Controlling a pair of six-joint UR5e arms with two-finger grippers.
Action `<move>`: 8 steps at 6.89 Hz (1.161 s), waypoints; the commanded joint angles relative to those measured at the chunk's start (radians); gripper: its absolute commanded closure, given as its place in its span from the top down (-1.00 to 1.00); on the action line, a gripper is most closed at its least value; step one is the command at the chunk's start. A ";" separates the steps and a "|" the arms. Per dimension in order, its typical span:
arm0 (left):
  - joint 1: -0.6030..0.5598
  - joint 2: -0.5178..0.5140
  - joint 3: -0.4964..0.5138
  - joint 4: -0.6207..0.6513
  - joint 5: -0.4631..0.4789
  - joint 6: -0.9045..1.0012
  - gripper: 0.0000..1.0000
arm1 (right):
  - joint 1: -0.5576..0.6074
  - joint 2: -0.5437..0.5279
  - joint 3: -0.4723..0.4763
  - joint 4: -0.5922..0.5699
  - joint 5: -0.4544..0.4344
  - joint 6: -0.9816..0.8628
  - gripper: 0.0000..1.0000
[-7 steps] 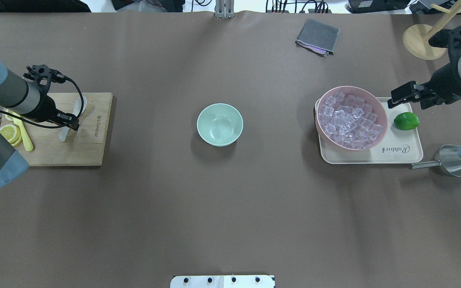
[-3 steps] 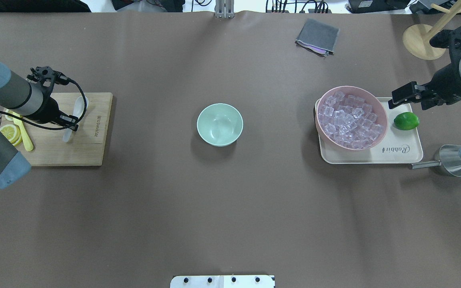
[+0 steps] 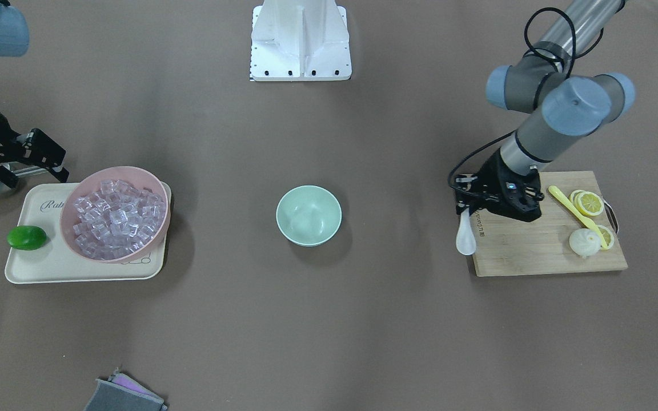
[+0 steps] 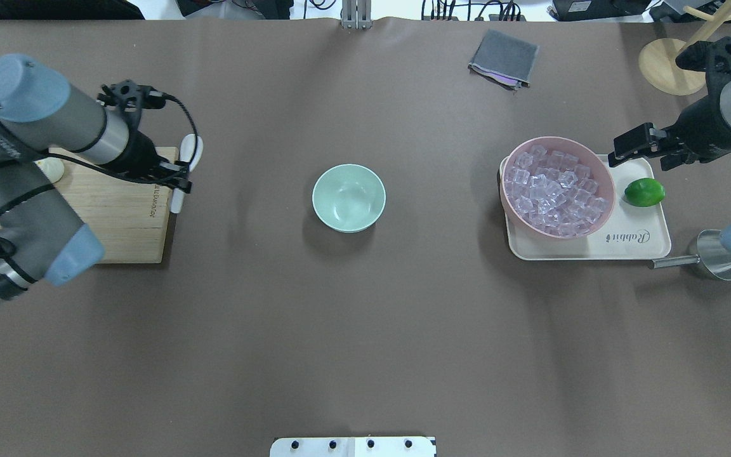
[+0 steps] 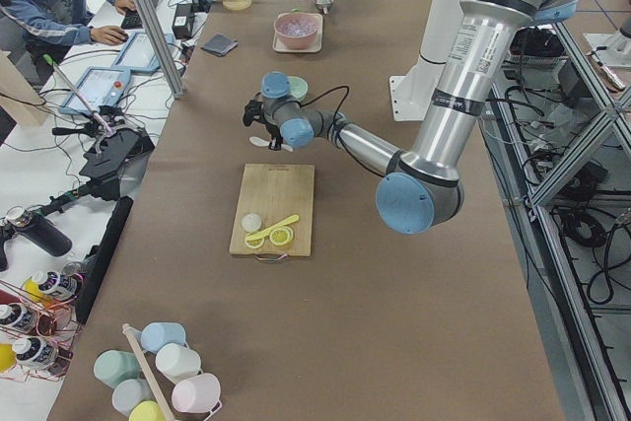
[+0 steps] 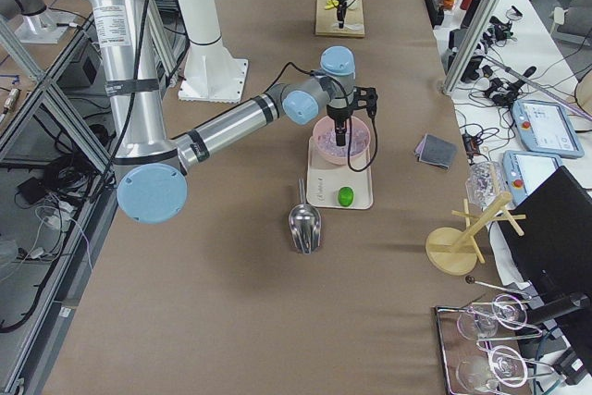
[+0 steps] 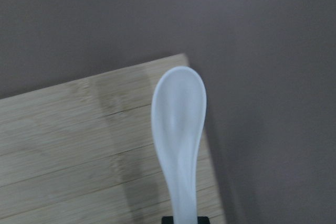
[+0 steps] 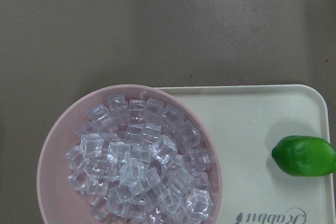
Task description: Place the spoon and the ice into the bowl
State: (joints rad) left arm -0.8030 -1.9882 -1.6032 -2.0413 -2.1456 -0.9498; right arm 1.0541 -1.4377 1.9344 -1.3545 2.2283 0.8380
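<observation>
Since the earlier frame the spoon (image 4: pixel 190 151) has been carried to the right edge of the cutting board (image 4: pixel 131 228), left in the overhead view, clamped by its handle in the jaws of the left gripper (image 4: pixel 177 183); well apart from the centre bowl (image 4: pixel 365 190), it might be tilted loose in transit.

Even, bright light from above falls flat on my bench (image 4: pixel 365 330). A soft shadow sits at the lower left of the bowl (image 4: pixel 348 197). My left wrist view is dim and slightly blurred around the spoon (image 7: pixel 178 124). The ice (image 8: pixel 142 166) is sharp and glints, and the scoop (image 4: pixel 717 254) shows glare.
</observation>
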 commanded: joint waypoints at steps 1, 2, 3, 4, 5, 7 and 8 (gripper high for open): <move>0.193 -0.185 0.006 0.053 0.173 -0.254 -1.00 | -0.011 0.031 -0.020 0.000 -0.002 0.015 0.95; 0.218 -0.257 0.006 0.135 0.206 -0.285 -1.00 | -0.014 0.067 -0.049 0.000 -0.005 0.015 0.93; 0.249 -0.271 0.015 0.141 0.214 -0.303 -1.00 | -0.023 0.077 -0.055 0.000 -0.012 0.015 0.93; 0.251 -0.291 0.038 0.136 0.252 -0.303 -1.00 | -0.029 0.083 -0.055 0.000 -0.021 0.016 0.93; 0.251 -0.314 0.063 0.133 0.254 -0.303 -1.00 | -0.034 0.083 -0.055 0.000 -0.022 0.016 0.93; 0.251 -0.323 0.071 0.133 0.256 -0.302 0.88 | -0.051 0.091 -0.055 0.000 -0.033 0.024 0.93; 0.251 -0.322 0.068 0.135 0.256 -0.303 0.96 | -0.057 0.092 -0.055 0.000 -0.035 0.024 0.91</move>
State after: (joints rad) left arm -0.5526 -2.3089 -1.5351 -1.9079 -1.8909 -1.2525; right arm 1.0056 -1.3480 1.8792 -1.3545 2.1980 0.8612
